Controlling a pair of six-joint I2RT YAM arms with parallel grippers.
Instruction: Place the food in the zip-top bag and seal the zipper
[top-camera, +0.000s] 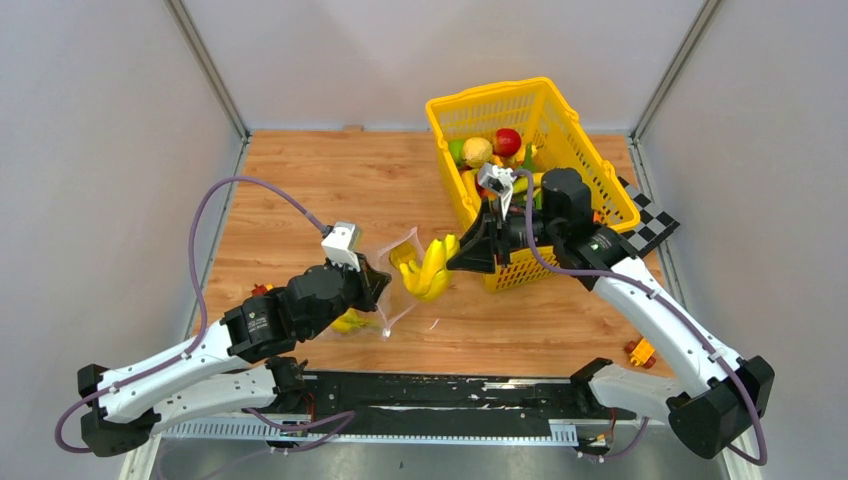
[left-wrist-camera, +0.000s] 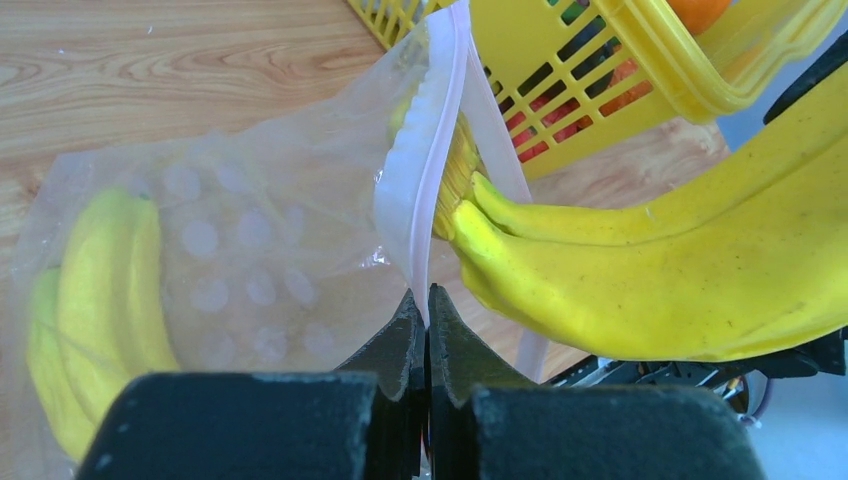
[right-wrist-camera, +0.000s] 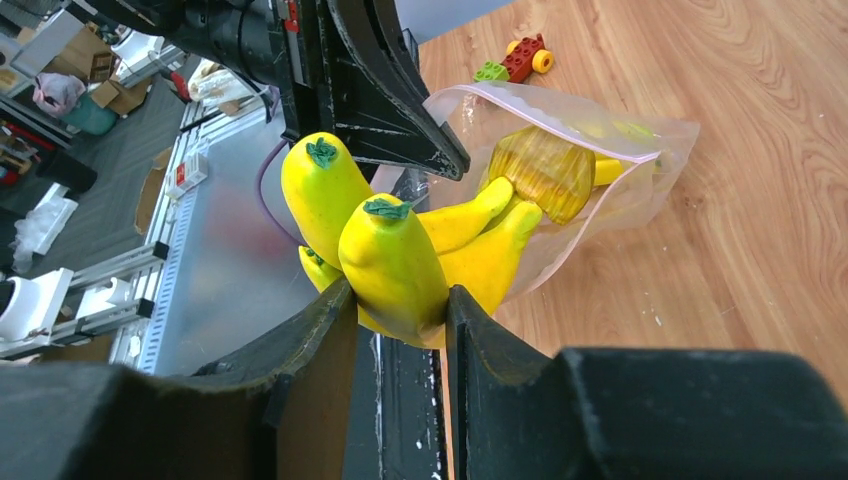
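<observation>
On the wooden table (top-camera: 330, 180), the yellow basket (top-camera: 490, 92) sits far right with most of the toy food (top-camera: 492, 145) left inside. The zip-top bag (left-wrist-camera: 250, 250) lies left of it, in front of the left arm, with its mouth turned toward the basket. A small bunch of bananas is already at the bottom of the bag. The right gripper (right-wrist-camera: 397, 295) is clamped on the stem end of a bunch of bananas (top-camera: 428, 270). The bunch's long axis runs across the table, and its tips point left and sit right at the mouth. The left gripper (left-wrist-camera: 427, 300) is pinched tight on the bag's rim, holding the zipper (left-wrist-camera: 435, 130) strip up so the mouth gapes. I'd say the right arm only needs to push leftward along that axis.
</observation>
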